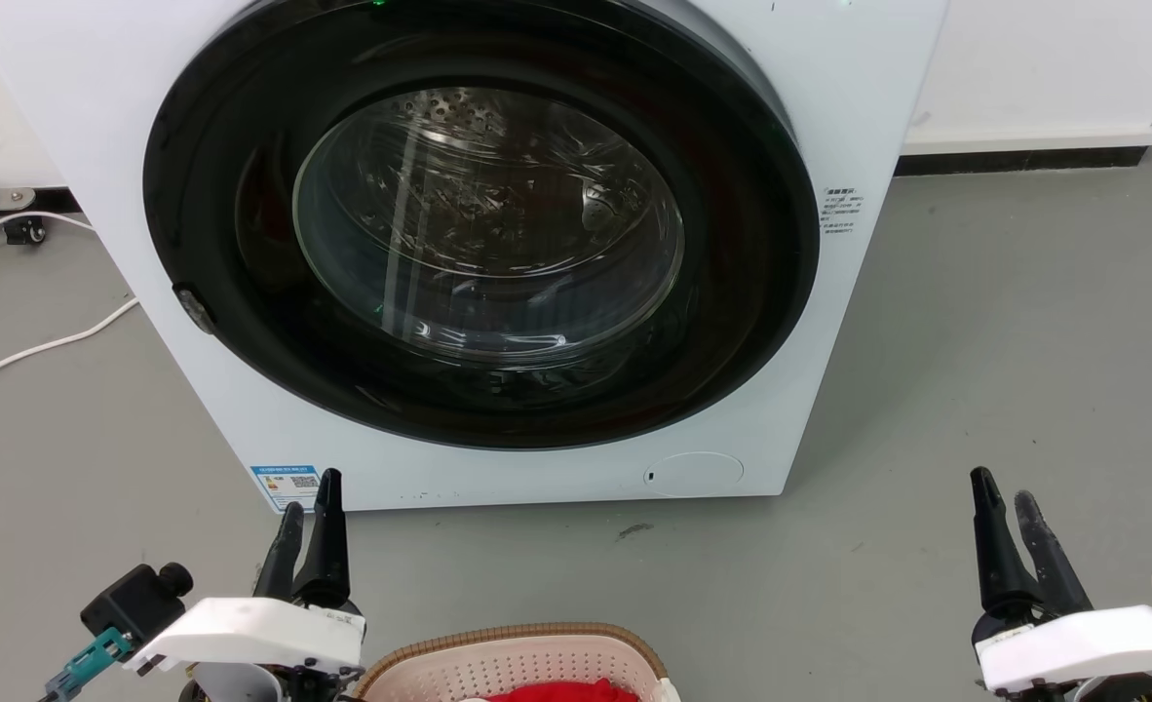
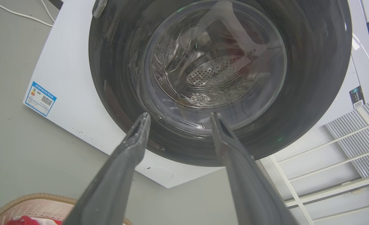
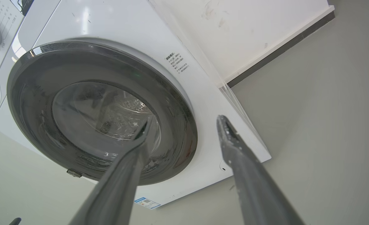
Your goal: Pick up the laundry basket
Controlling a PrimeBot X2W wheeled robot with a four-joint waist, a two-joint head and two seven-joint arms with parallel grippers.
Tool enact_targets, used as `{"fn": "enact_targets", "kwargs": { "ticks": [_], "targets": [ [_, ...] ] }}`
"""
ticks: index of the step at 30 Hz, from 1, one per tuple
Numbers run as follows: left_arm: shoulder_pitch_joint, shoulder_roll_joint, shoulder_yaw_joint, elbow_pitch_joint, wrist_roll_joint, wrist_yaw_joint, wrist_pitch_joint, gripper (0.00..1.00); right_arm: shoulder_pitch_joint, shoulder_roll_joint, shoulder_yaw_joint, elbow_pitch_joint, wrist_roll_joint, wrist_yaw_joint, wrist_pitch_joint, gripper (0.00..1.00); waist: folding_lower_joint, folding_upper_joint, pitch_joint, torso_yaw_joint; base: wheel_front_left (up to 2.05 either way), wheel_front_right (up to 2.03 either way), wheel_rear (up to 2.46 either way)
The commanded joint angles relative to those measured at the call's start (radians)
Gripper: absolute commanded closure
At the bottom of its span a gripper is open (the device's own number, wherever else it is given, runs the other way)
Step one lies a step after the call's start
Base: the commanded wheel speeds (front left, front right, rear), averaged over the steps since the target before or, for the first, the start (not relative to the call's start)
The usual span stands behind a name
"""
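Pale pink perforated plastic laundry basket [image 1: 498, 668], brown braided rim — on grey floor [image 1: 1024, 341], ungrasped. Left gripper [image 1: 311, 497], right gripper [image 1: 1003, 487] — fingers spread apart, holding nothing.

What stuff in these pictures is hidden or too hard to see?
1. Laundry basket: in the head view the bottom edge cuts off most of it, so its sides and bottom are unseen.
2. Red cloth inside it: cut by the same edge, so what it is cannot be told.
3. Small label on the washing machine: the print is too small to read.
4. Drum contents: reflections on the door glass blur them.
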Motion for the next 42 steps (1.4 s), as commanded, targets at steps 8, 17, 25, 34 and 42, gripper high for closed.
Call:
{"fn": "enact_targets", "kwargs": {
  "ticks": [8,17,25,34,42],
  "targets": [
    [0.007,0.005,-0.016,-0.026,0.144,0.007,-0.035,0.00,0.020,-0.004,-0.001,-0.034,-0.156,0.000,-0.036,0.00,-0.0001,0.0000,0.000,-0.001,0.00,0.00,0.00],
    [0.015,0.005,-0.029,-0.031,0.250,0.012,-0.059,0.00,0.038,-0.004,-0.004,-0.050,-0.250,0.000,-0.061,0.00,-0.0001,0.0000,0.001,-0.002,0.00,0.00,0.00],
    [0.024,0.005,-0.039,-0.039,0.345,0.020,-0.082,0.00,0.056,-0.004,-0.004,-0.068,-0.337,0.000,-0.083,0.00,-0.0001,0.0000,0.000,-0.003,0.00,0.00,0.00],
    [0.033,0.006,-0.052,-0.048,0.454,0.028,-0.106,0.00,0.073,-0.004,0.000,-0.090,-0.436,0.000,-0.107,0.00,-0.0001,0.0000,0.000,-0.005,0.00,0.00,0.00],
    [0.041,0.006,-0.067,-0.055,0.536,0.034,-0.125,0.00,0.087,-0.005,0.002,-0.106,-0.517,0.000,-0.126,0.00,-0.0001,0.0000,-0.002,-0.004,0.00,0.00,0.00]
  ]
}}
